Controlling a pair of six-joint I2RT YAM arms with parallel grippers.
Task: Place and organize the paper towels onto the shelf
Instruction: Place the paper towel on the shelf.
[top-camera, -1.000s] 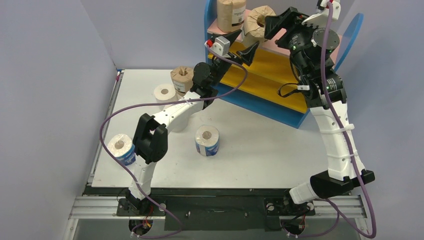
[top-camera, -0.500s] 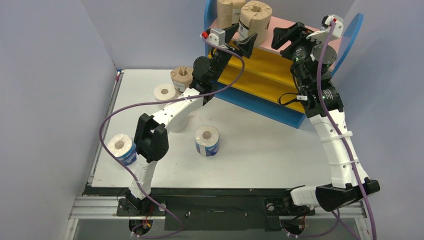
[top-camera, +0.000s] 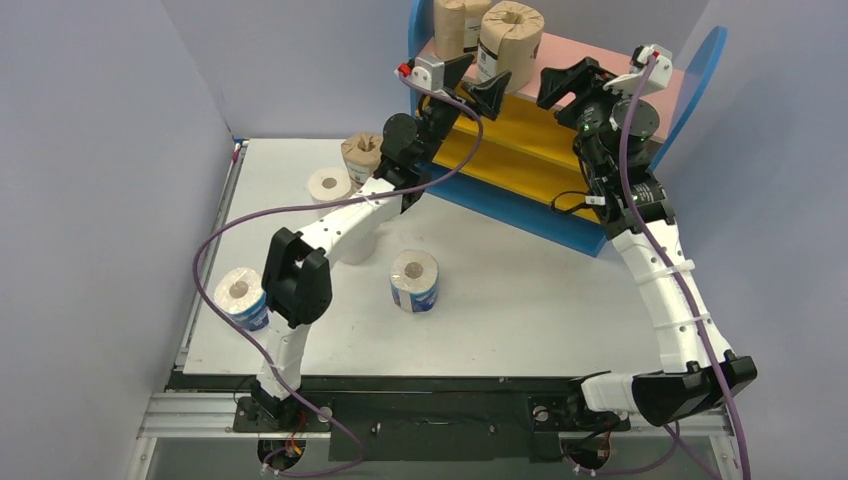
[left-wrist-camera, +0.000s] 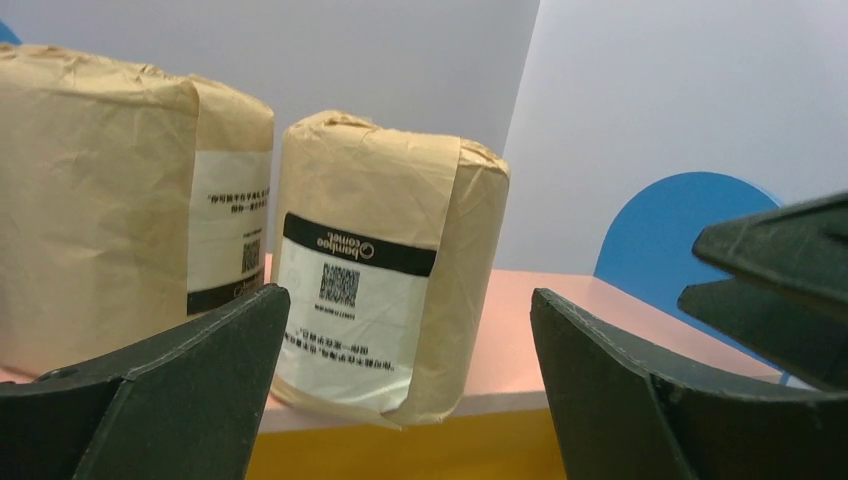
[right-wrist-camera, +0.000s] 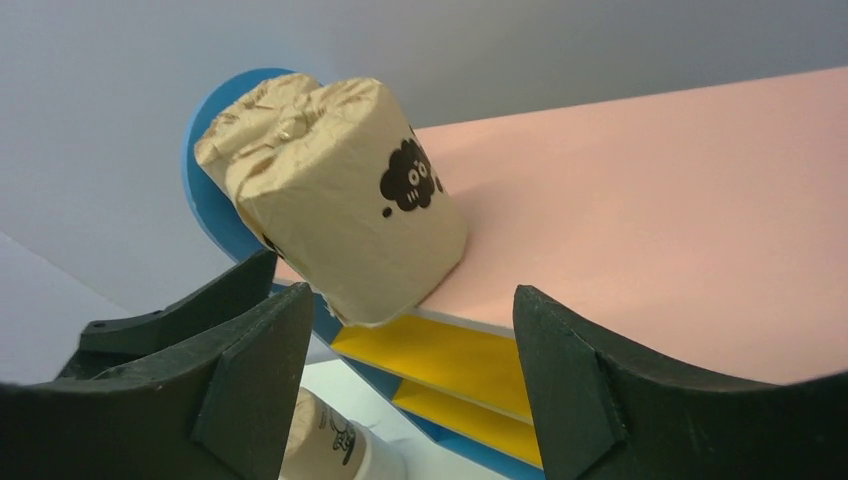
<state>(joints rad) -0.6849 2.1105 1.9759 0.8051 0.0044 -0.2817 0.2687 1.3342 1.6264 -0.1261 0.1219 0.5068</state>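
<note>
Two brown-wrapped paper towels (top-camera: 455, 25) (top-camera: 510, 40) stand upright at the left end of the shelf's pink top board (top-camera: 600, 60). My left gripper (top-camera: 470, 85) hangs open just in front of them at the board's edge; its view shows both rolls (left-wrist-camera: 120, 200) (left-wrist-camera: 385, 260) beyond the open left gripper (left-wrist-camera: 410, 390). My right gripper (top-camera: 570, 85) is open too, to the right of the rolls, holding nothing; in its view the nearer roll (right-wrist-camera: 340, 210) stands beyond the open right gripper (right-wrist-camera: 410, 380). On the table stand a brown roll (top-camera: 362, 155), two white rolls (top-camera: 328, 185) and two blue-and-white rolls (top-camera: 414, 280) (top-camera: 243, 297).
The shelf's two yellow boards (top-camera: 540, 130) lie below both grippers, between blue side panels (top-camera: 700, 70). The two grippers are close to each other in front of the top board. Grey walls close in the left and back sides of the white table (top-camera: 520, 300).
A second ago the right gripper was around a tilted brown roll on the pink board; that roll now stands upright and free, the right gripper drawn back. The left gripper stayed at the top board's edge.
</note>
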